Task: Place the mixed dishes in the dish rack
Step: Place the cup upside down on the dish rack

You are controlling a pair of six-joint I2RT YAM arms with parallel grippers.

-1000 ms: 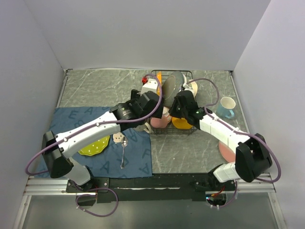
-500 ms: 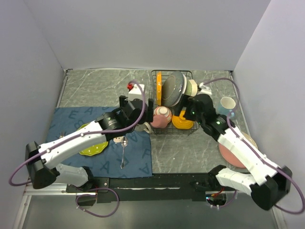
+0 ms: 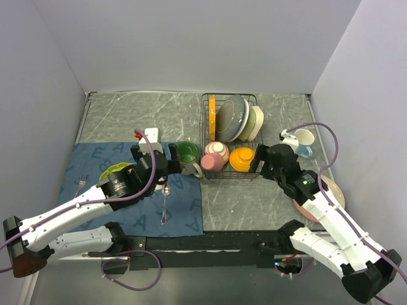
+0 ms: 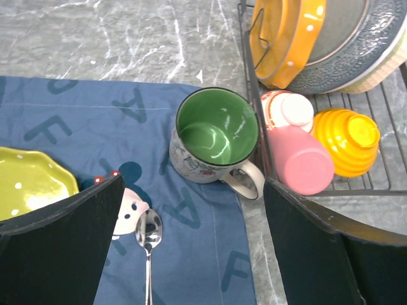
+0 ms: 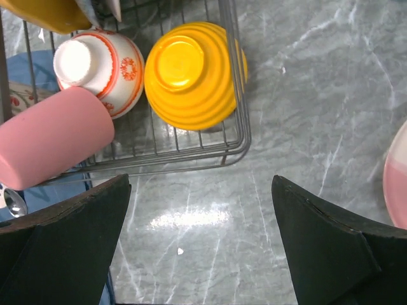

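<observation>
While each holds nothing, fingers spread wide, left gripper (image 4: 191, 216) hangs over blue mat (image 4: 76, 121) right edge, above green-lined mug (image 4: 216, 136) upright beside dish rack (image 3: 230, 171) near-left corner. Right gripper (image 5: 200, 222) hangs off rack's near-right corner. Rack near edge: pink cup (image 4: 299, 159) on its side, patterned bowl (image 5: 95, 63) and orange bowl (image 5: 191, 73) inverted. Pink plate (image 3: 304, 206) at table's right edge, mostly hidden, probably flat.

Bright, even light; soft shadows; glare on table (image 5: 191, 219).

Large letters A and F (darker blue) are printed across the blue cloth mat (image 4: 95, 121).
</observation>
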